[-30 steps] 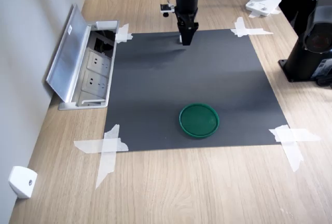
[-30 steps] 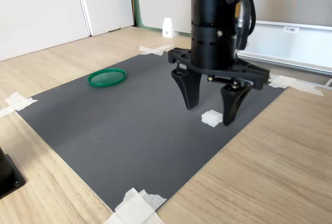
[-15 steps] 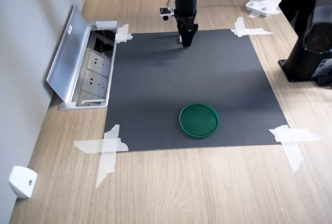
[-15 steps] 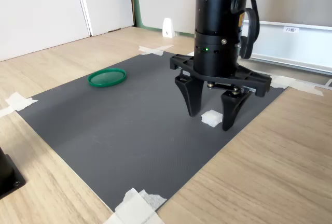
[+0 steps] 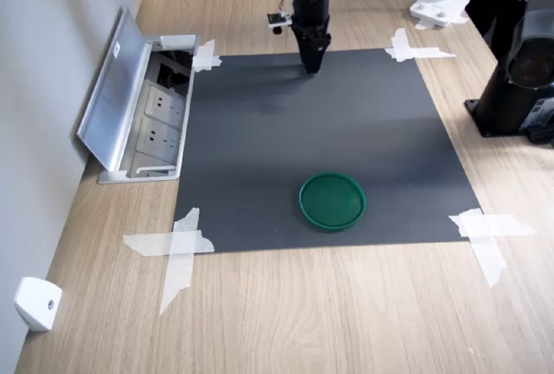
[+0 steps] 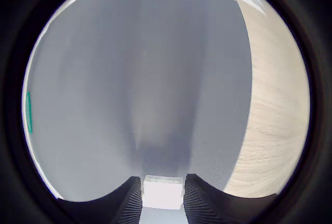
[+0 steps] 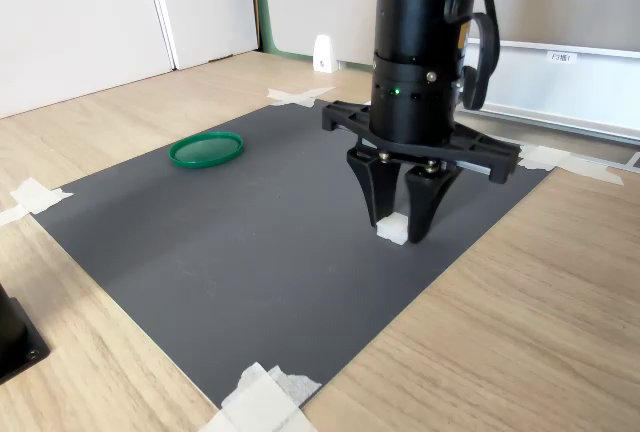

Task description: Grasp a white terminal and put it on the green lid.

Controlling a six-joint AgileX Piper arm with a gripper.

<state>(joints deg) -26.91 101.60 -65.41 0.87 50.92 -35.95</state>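
**Fingers closed on the white terminal at the mat's far edge**

Pale wood-grain bench (image 5: 286, 322) carries a dark grey rectangular mat (image 5: 320, 140), held down at its corners by crossed strips of white tape (image 5: 177, 248). On the first exterior view's left, an open metal floor-box lid (image 5: 112, 88) leans against the wall above a row of sockets, and a white wedge-shaped bracket with a hole (image 5: 36, 303) sits near the bench's lower corner. The black base of my own arm (image 5: 519, 80) stands on the first exterior view's right.

My gripper (image 7: 398, 234) hangs straight down from the black arm, tips at the mat. My fingers (image 7: 367, 192) are drawn in against the tiny white plastic terminal (image 7: 391, 228), one on each side; in the wrist view the ribbed pads (image 6: 130, 203) flank the white block (image 6: 162, 193) closely, with no gap that I can make out. The terminal looks to rest on the mat, near the mat edge that borders bare wood on the second exterior view's right. In the first exterior view the block itself is hidden behind my fingers, close to the mat's top edge.

The flat round dark-green plastic lid (image 5: 332, 201) lies open side up on the mat, well apart from me, toward the opposite edge. In the second exterior view it sits far off on the left (image 7: 206, 149), and only a green sliver (image 6: 29, 112) shows in the wrist view.
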